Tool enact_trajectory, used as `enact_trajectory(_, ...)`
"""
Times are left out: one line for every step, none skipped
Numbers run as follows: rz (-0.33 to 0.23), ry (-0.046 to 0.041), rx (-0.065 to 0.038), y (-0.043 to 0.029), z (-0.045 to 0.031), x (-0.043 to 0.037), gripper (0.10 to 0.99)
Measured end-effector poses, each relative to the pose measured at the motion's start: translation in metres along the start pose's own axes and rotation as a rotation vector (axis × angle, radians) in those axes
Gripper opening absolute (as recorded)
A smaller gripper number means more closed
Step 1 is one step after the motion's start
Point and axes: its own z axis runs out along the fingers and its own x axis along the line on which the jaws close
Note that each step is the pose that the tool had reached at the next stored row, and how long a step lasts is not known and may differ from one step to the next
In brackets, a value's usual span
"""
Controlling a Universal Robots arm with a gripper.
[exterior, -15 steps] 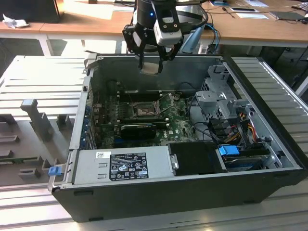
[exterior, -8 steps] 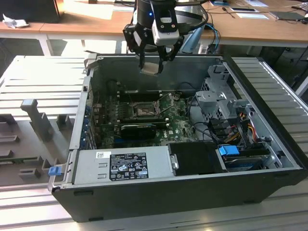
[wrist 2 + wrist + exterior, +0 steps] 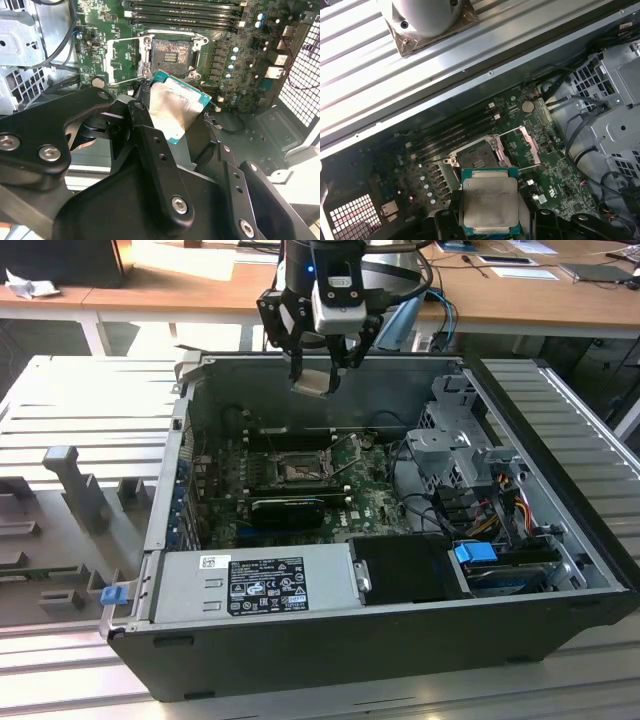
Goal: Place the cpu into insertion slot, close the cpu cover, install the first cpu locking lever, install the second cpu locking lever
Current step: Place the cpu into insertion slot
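right now your gripper (image 3: pixel 317 368) has its black jointed metal fingers (image 3: pixel 155 150) pinched on the cpu (image 3: pixel 312 382), a flat square chip with a dull silver-grey lid and a thin green edge, tilted in the grasp. it hangs well above the insertion slot (image 3: pixel 297 468), not touching it. the slot is a dark square recess with a thin metal rim, set in the green circuit board (image 3: pixel 375 502). just beside the slot the cpu cover (image 3: pixel 522 144), a thin metal frame with a square window, stands flipped open.
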Motion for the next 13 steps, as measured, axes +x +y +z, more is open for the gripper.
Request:
enact_trajectory(0.005, -0.0005, 0.0, 0.0, 0.0, 0.0, 0.529)
enact_trajectory(0.009, -0.0008, 0.0, 0.0, 0.0, 0.0, 0.529)
enact_trajectory(0.015, -0.0013, 0.0, 0.0, 0.0, 0.0, 0.529)
enact_trajectory(0.019, -0.0017, 0.0, 0.0, 0.0, 0.0, 0.529)
enact_trajectory(0.023, -0.0021, -0.001, 0.0, 0.0, 0.0, 0.529)
enact_trajectory(0.031, -0.0028, -0.001, 0.0, 0.0, 0.0, 0.529)
enact_trajectory(0.041, -0.0036, -0.001, 0.0, 0.0, 0.0, 0.529)
enact_trajectory(0.057, -0.0051, -0.001, 0.0, 0.0, 0.0, 0.529)
enact_trajectory(0.065, -0.0058, -0.001, 0.0, 0.0, 0.0, 0.529)
enact_trajectory(0.074, -0.0066, -0.002, 0.0, 0.0, 0.0, 0.529)
enact_trajectory(0.081, -0.0072, -0.002, 0.0, 0.0, 0.0, 0.529)
enact_trajectory(0.086, -0.0077, -0.002, 0.0, 0.0, 0.0, 0.529)
enact_trajectory(0.09, -0.008, -0.002, 0.0, 0.0, 0.0, 0.529)
